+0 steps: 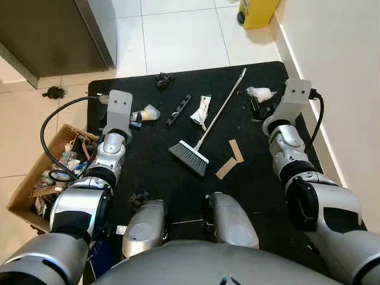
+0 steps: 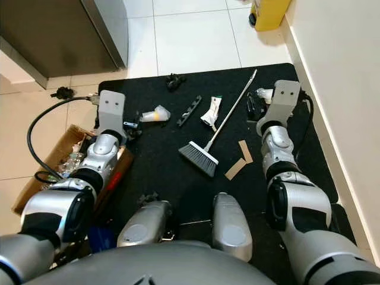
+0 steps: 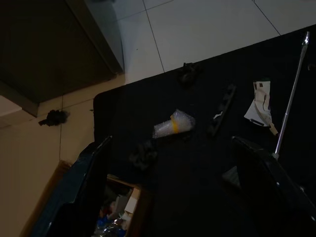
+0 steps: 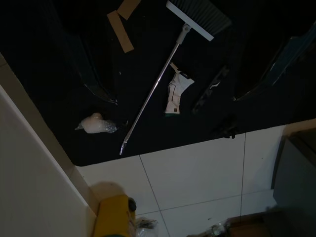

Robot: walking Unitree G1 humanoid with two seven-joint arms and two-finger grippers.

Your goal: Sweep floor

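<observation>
A broom lies flat on the black mat [image 1: 148,172], its grey bristle head [image 1: 190,158] towards me and its thin metal handle [image 1: 224,102] running away to the right. Litter is scattered around it: a white tube [image 1: 201,110], a black strip [image 1: 178,110], a crumpled plastic bottle [image 1: 148,113], cardboard strips [image 1: 230,159] and a clear wrapper [image 1: 260,93]. My left gripper [image 3: 173,140] hovers open over the mat's left side, above the bottle. My right gripper [image 4: 176,98] hovers open over the right side, holding nothing. The broom lies between the two arms.
A cardboard box [image 1: 24,189] full of rubbish sits at the mat's left edge, with a black cable [image 1: 47,127] looping over it. A white wall [image 1: 344,71] borders the right. A yellow object [image 1: 258,12] stands far right, a grey cabinet [image 1: 53,29] far left. A black clump lies on the tiles.
</observation>
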